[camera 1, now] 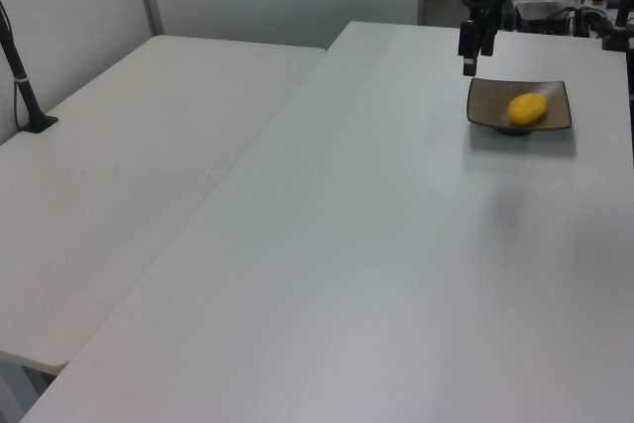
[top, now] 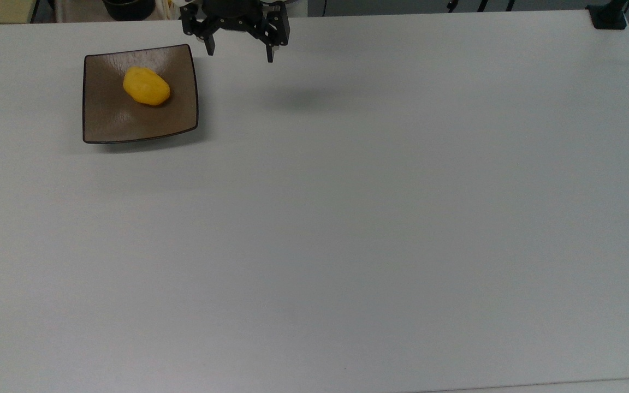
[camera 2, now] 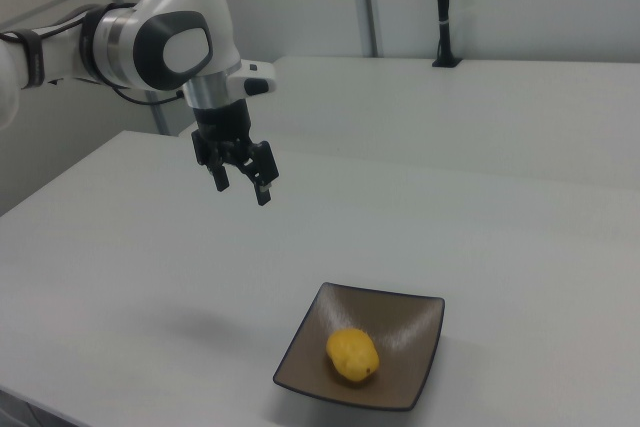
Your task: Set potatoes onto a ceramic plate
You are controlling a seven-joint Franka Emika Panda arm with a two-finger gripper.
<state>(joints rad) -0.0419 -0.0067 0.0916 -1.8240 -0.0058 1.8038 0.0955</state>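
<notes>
A bright yellow potato (top: 146, 86) lies on the square brown ceramic plate (top: 111, 117), in the plate's upper middle as the top view shows it. The same potato (camera 1: 526, 108) rests on the plate (camera 1: 489, 106) at the left view's far right, and the potato (camera 2: 352, 354) sits in the plate (camera 2: 411, 335) low in the right view. My gripper (top: 239, 53) hangs open and empty above the table, just right of the plate's top right corner in the top view. The gripper (camera 2: 241, 187) is well above the tabletop in the right view.
The white table (top: 347, 218) stretches wide to the top view's right and bottom. A second white table (camera 1: 129, 175) adjoins it at the left view's left. A black post base (top: 608, 16) stands at the top view's top right corner.
</notes>
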